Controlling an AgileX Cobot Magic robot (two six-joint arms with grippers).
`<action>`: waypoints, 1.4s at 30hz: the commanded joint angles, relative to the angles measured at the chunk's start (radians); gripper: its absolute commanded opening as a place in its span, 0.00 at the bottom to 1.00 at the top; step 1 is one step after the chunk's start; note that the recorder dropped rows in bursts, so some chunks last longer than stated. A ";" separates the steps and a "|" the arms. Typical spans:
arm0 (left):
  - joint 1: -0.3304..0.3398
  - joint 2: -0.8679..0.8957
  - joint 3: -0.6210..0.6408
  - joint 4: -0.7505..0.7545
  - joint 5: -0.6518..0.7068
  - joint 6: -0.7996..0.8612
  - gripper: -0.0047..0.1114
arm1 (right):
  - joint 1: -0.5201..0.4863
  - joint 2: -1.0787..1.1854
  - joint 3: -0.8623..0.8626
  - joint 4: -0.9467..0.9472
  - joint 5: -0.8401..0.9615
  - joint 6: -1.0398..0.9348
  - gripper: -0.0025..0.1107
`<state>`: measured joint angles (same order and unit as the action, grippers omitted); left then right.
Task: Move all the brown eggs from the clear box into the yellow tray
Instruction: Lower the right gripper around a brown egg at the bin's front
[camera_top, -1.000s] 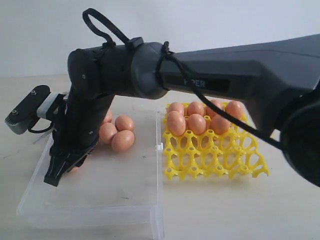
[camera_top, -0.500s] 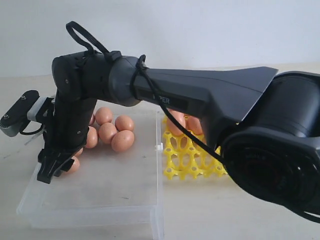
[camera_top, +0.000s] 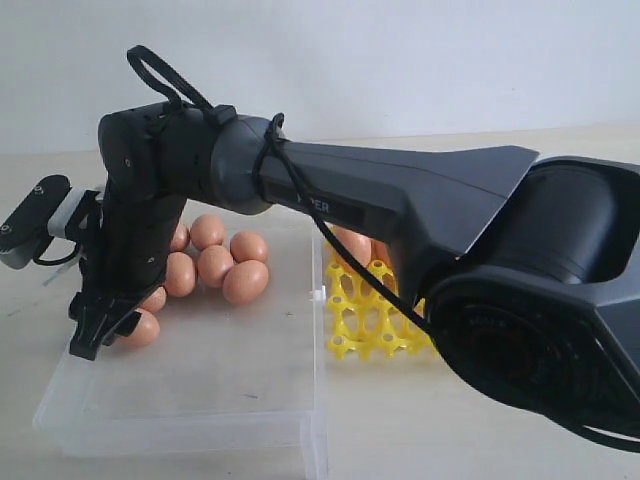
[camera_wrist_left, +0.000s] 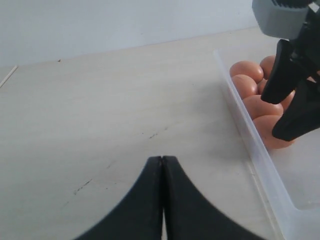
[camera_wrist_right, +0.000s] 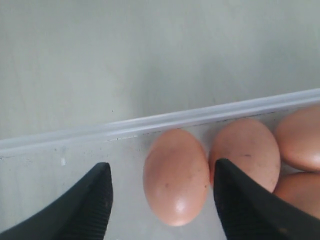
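Right arm reaching across to the left end of the clear box (camera_top: 200, 390). The right hand (camera_wrist_right: 161, 165) is spread wide, straddling one egg (camera_wrist_right: 176, 176) that lies against the box's left wall; neither finger appears to touch it, and nothing is lifted. About eight brown eggs (camera_top: 215, 262) lie clustered in the far left part of the box. The yellow tray (camera_top: 370, 320) stands just right of the box on the desk (camera_top: 380, 430). It is largely hidden by the arm, and a few eggs (camera_top: 350, 245) show in its far cups, their number uncountable. The left hand (camera_wrist_left: 162, 159) is pressed closed and empty, over bare desk left of the box. Judged progress: partly done; the straddled egg is next to be grasped.
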<state>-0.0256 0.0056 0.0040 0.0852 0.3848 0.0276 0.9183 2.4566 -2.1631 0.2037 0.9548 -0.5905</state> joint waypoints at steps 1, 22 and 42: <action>-0.005 -0.006 -0.004 -0.005 -0.006 -0.003 0.04 | 0.001 0.017 -0.008 -0.013 -0.007 -0.011 0.54; -0.005 -0.006 -0.004 -0.005 -0.006 -0.003 0.04 | 0.006 0.086 -0.008 0.036 -0.111 -0.015 0.42; -0.005 -0.006 -0.004 -0.005 -0.006 -0.003 0.04 | 0.006 0.039 -0.008 0.059 -0.026 -0.012 0.02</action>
<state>-0.0256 0.0056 0.0040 0.0852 0.3848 0.0276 0.9206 2.5259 -2.1638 0.2572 0.9230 -0.5991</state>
